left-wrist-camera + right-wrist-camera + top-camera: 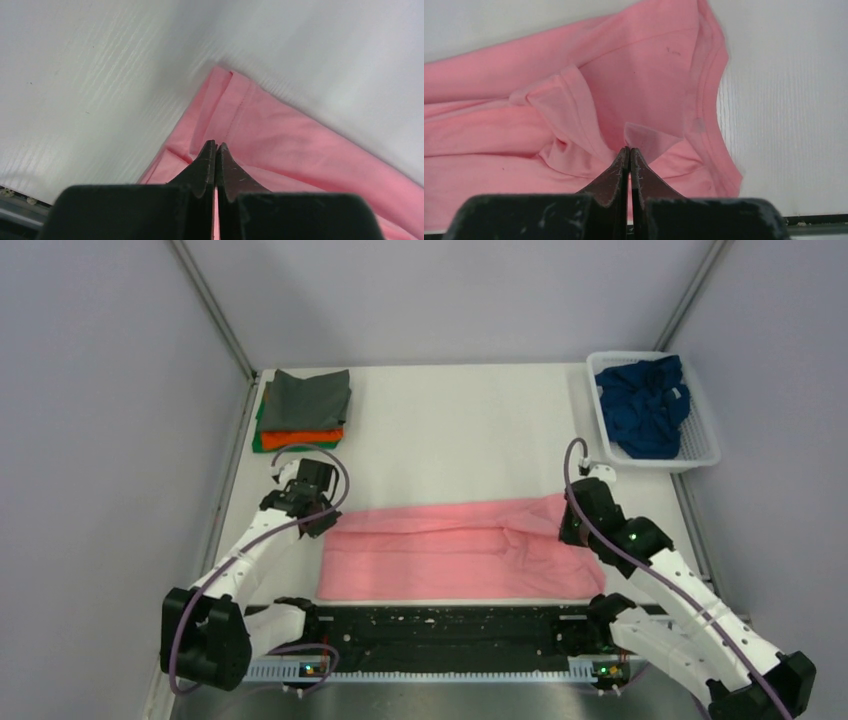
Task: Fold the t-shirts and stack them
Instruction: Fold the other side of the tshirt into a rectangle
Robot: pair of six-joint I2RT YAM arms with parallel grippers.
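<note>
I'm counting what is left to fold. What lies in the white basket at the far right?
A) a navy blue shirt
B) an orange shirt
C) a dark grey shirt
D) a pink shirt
A: a crumpled navy blue shirt fills the white basket, while the pink shirt lies spread out outside it.

Soft, even light falls from above in the overhead view: the white tabletop (pixel 450 430) is bright without glare, and the shadows on it are faint and diffuse. In the left wrist view the tabletop beyond the pink t-shirt (pixel 280 135) is smeared and out of focus, its hem soft, while the left gripper (pixel 215 146) shows as a near-black mass. The right wrist view is crisper: stitching reads clearly, though the right gripper (pixel 629 151) is dark and slightly soft.
</note>
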